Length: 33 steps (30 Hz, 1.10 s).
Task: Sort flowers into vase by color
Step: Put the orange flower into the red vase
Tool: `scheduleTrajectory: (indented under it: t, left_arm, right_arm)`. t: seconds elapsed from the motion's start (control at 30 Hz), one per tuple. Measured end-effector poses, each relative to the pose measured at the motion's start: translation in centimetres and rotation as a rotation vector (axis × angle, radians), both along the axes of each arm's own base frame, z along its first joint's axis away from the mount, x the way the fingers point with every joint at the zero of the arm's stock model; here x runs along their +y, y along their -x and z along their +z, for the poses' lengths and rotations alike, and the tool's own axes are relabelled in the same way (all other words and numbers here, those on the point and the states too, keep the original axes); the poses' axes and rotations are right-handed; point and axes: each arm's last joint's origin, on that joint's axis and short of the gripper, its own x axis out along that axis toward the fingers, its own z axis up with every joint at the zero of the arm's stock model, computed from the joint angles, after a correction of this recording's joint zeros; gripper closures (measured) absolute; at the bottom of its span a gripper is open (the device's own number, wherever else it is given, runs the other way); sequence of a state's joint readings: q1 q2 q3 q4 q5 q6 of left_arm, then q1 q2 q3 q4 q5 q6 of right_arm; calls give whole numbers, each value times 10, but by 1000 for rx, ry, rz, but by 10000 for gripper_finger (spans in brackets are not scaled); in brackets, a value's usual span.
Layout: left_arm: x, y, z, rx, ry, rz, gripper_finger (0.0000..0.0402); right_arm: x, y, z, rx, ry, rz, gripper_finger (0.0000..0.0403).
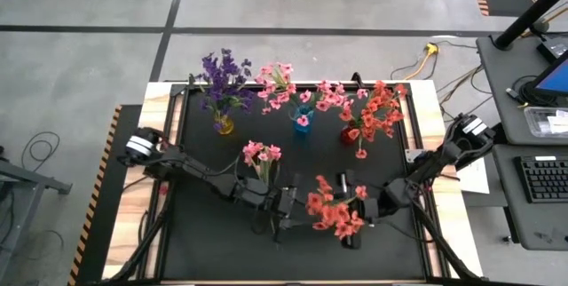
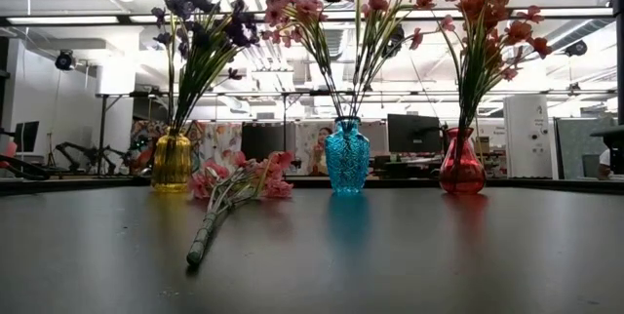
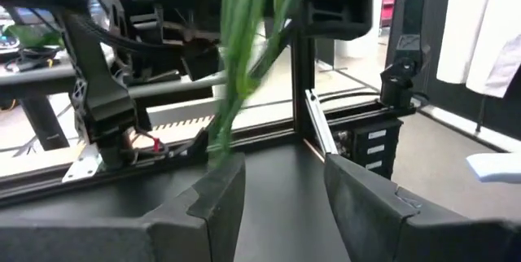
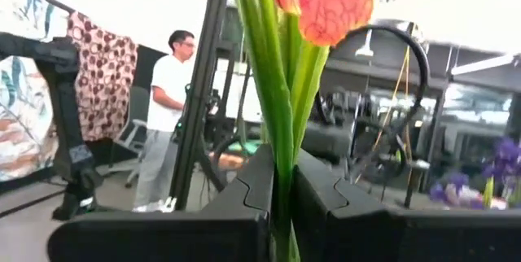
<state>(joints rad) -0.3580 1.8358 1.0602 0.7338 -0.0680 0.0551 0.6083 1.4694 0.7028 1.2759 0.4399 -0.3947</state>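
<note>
My right gripper [image 4: 281, 172] is shut on a coral-red flower sprig [image 1: 335, 210], held above the table's near middle. My left gripper [image 3: 285, 172] stands open just left of it; the sprig's green stems [image 3: 240, 58] hang just beyond its fingertips, and I see no touch. A pink sprig [image 1: 262, 157] lies flat on the table, blossoms toward the far side. At the far side stand a yellow vase [image 2: 172, 161] with purple flowers, a blue vase [image 2: 347, 155] with pink flowers and a red vase [image 2: 461, 166] with coral-red flowers. My right gripper pinches the sprig's bundled green stems [image 4: 281, 144] between its two fingers, which lie across them. It comes from the table's right, slanting a little upward. A blossom [image 4: 330, 6] stands above the fingers, the stems run on below them, and the sprig is clear of the table.
The black table top has a wooden frame [image 1: 430, 135] at its sides. Beyond the right edge stands a desk with a keyboard [image 1: 543, 179]. A person [image 4: 167, 115] stands in the room behind. Bare mat lies at the near left and near right.
</note>
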Motion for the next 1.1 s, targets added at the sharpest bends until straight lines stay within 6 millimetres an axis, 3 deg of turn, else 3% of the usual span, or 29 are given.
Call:
scheduleTrajectory:
  t: [0.13,0.4,0.57,0.67,0.8,0.97,1.1]
  left_arm:
    - [-3,-6,0,-11,-27,-4,253]
    - [-1,-3,1,-5,-9,19,320]
    - [3,4,1,115,-42,54,333]
    - [9,17,15,201,-68,101,322]
    - [13,27,35,173,-56,109,289]
    - [15,23,34,138,-50,120,230]
    - [12,13,22,92,-73,105,196]
  right_arm:
    - [3,-5,3,-14,39,-18,384]
    - [4,-4,5,-18,33,-20,384]
    - [3,4,10,22,50,-222,384]
    - [7,15,16,63,42,-324,385]
    - [14,22,16,104,35,-311,385]
    - [18,18,13,68,21,-145,385]
    - [11,9,11,45,7,-90,385]
